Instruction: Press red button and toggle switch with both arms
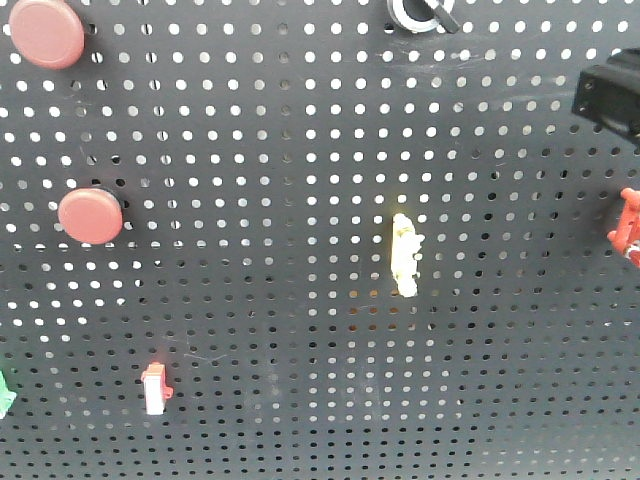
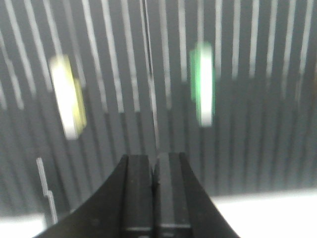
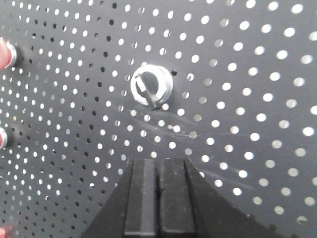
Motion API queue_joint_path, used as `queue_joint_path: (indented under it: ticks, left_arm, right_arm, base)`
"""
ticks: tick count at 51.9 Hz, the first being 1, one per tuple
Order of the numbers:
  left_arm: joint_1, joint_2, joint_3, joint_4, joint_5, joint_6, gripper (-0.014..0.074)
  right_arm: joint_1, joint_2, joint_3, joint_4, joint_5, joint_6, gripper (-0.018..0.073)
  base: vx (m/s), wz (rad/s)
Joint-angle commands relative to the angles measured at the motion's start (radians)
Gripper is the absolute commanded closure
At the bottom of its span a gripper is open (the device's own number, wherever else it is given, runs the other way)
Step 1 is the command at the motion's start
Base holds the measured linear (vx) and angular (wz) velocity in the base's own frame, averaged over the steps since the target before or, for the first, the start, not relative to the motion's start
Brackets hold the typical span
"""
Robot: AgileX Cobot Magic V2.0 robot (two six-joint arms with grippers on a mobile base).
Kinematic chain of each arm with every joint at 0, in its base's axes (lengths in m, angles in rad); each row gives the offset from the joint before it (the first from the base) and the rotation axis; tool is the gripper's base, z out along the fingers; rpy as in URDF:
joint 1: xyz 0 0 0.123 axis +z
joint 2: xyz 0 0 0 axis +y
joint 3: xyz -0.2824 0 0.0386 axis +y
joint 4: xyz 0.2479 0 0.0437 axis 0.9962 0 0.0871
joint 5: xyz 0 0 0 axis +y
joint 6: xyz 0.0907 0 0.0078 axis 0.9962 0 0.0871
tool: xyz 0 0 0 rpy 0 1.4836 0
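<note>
- Right wrist view: the toggle switch (image 3: pixel 151 87) sits on the pegboard (image 3: pixel 247 99) just above and ahead of my right hand (image 3: pixel 159 198), whose fingers are pressed together.
- Its small black lever looks stiff and springy; I judge a fingertip nudge suits it, not a grasp.
- Red buttons (image 1: pixel 90 214) sit well left; they look rigid and want a flat push.
- My left hand (image 2: pixel 154 198) is also closed, its view blurred.

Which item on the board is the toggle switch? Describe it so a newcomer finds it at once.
On the dark pegboard, look along the top edge, right of centre. The toggle switch is a black stick lever in a silver ring, unlike the red buttons far left or the yellow rocker below.
</note>
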Motion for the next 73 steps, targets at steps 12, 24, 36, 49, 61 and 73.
queue_joint_path:
  ticks: [12, 24, 36, 49, 61, 73]
  left_arm:
    - [0.001, -0.081, 0.082, -0.028, -0.085, 0.0, 0.0594]
    - [0.001, -0.078, 0.081, -0.031, -0.103, 0.0, 0.0594]
    - [0.001, -0.078, 0.081, -0.031, -0.103, 0.0, 0.0594]
    - [0.001, -0.078, 0.081, -0.031, -0.103, 0.0, 0.0594]
    - [0.001, -0.078, 0.081, -0.031, -0.103, 0.0, 0.0594]
    - [0.001, -0.078, 0.081, -0.031, -0.103, 0.0, 0.0594]
  right_arm:
    - [0.0, -0.006, -0.023, -0.018, -0.073, -0.004, 0.0559]
    - [0.0, -0.006, -0.023, -0.018, -0.069, -0.004, 0.0559]
    - [0.0, -0.006, -0.023, -0.018, -0.069, -0.004, 0.0559]
    - [0.0, -0.006, -0.023, -0.018, -0.069, -0.004, 0.0559]
    - [-0.037, -0.051, -0.012, 0.032, 0.021, -0.047, 0.0559]
    - [-0.353, -0.287, 0.32, 0.117, -0.119, -0.072, 0.0559]
  base:
    - [0.0, 0.0]
    - [0.0, 0.0]
    - [0.0, 0.0]
    - [0.0, 0.0]
    - [0.0, 0.0]
    - [0.0, 0.0]
